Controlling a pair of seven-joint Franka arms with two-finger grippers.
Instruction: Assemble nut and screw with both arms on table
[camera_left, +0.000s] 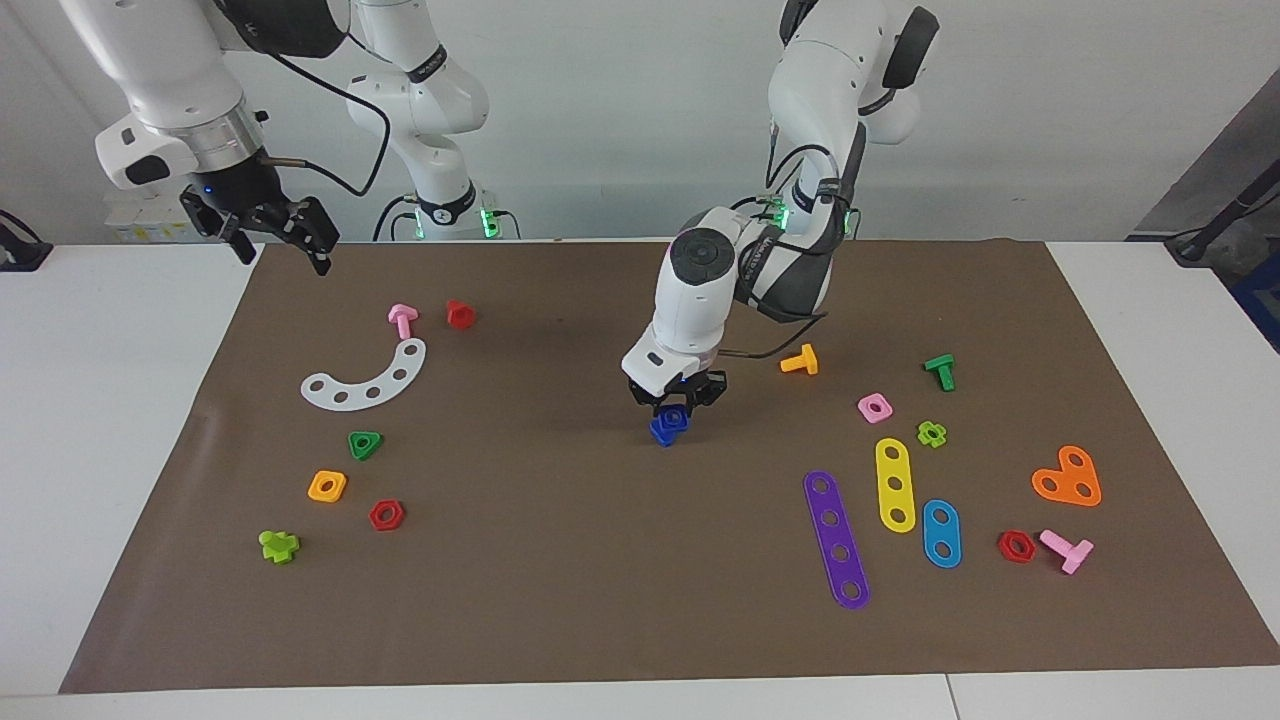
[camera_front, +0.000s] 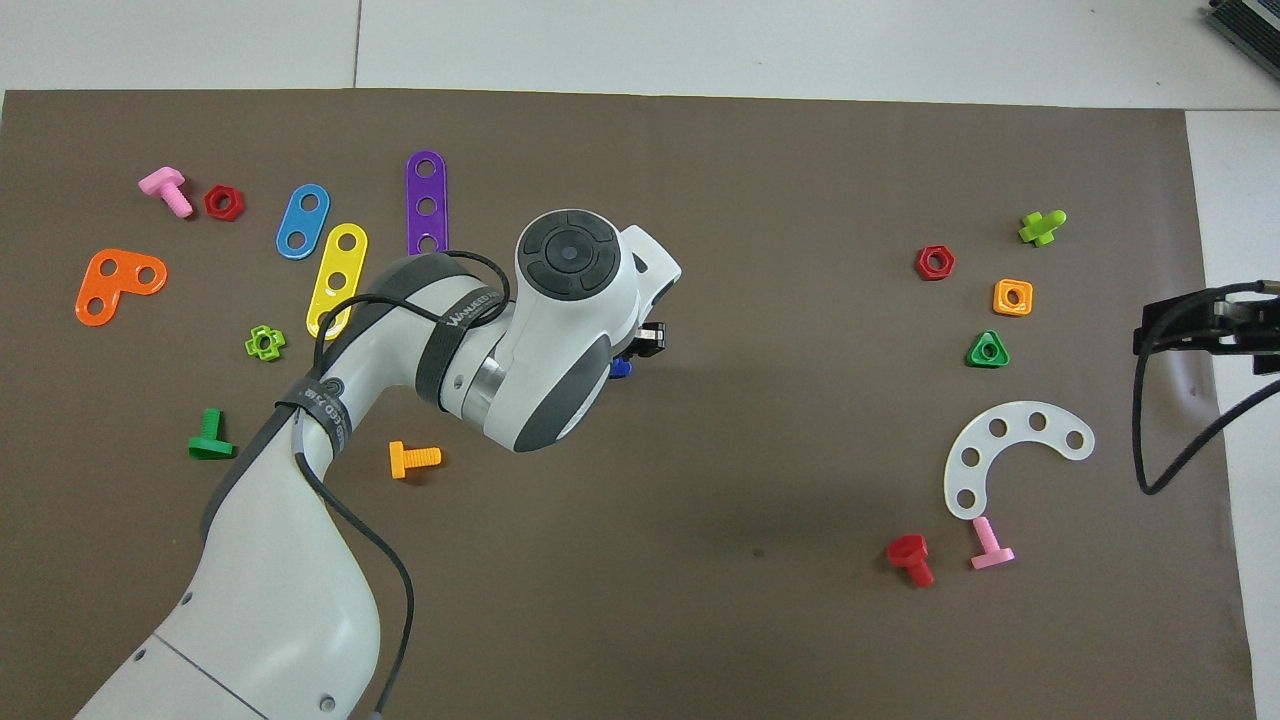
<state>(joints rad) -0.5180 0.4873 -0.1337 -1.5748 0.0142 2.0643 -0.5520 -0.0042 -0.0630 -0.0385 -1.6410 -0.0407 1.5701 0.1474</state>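
Note:
The dark-blue screw (camera_left: 660, 434) stands on the brown mat of the table (camera_left: 560, 560), near its middle. My left gripper (camera_left: 676, 405) is shut on the dark-blue nut (camera_left: 676, 417) and holds it right over the screw; whether the two touch I cannot tell. In the overhead view the left arm's wrist covers the nut, and only a corner of the screw (camera_front: 620, 368) shows. My right gripper (camera_left: 278, 243) waits open and empty above the middle of the mat's edge at the right arm's end, and also shows as the right gripper (camera_front: 1200, 330) at the overhead view's edge.
Toward the left arm's end lie an orange screw (camera_left: 800, 360), a pink nut (camera_left: 874, 407) and the purple (camera_left: 836, 540), yellow (camera_left: 894, 484) and light-blue (camera_left: 941, 533) strips. Toward the right arm's end lie a white curved strip (camera_left: 366, 378), a green triangular nut (camera_left: 365, 444) and a red screw (camera_left: 460, 314).

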